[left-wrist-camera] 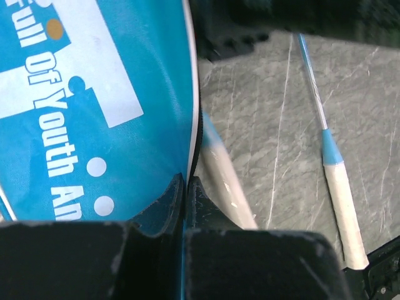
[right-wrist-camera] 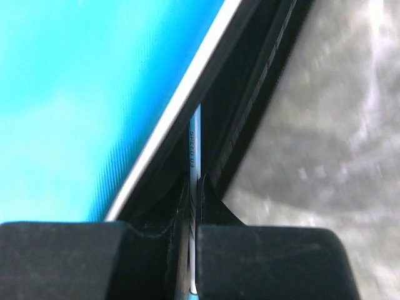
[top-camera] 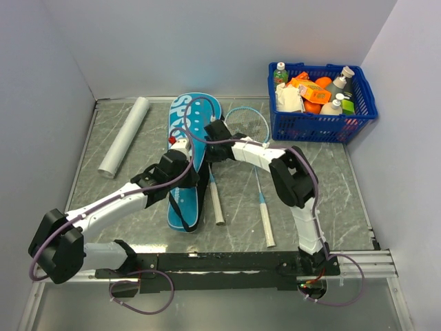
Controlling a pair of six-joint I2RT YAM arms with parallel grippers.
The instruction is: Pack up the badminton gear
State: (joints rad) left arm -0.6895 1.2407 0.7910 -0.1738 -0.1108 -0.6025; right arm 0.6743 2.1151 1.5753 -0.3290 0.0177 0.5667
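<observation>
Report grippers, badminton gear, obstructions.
Left gripper shut on edge of long teal bag. Right gripper shut on thin light-blue racket shaft. Second racket loose on table. No obstruction seen.

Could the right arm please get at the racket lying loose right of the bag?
Probably, but not yet: the loose racket lies free beside the right arm, whose jaws are shut on the other racket's shaft at the bag's edge.

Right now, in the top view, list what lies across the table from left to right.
White tube → teal bag → racket beside the bag → second racket → blue basket.
</observation>
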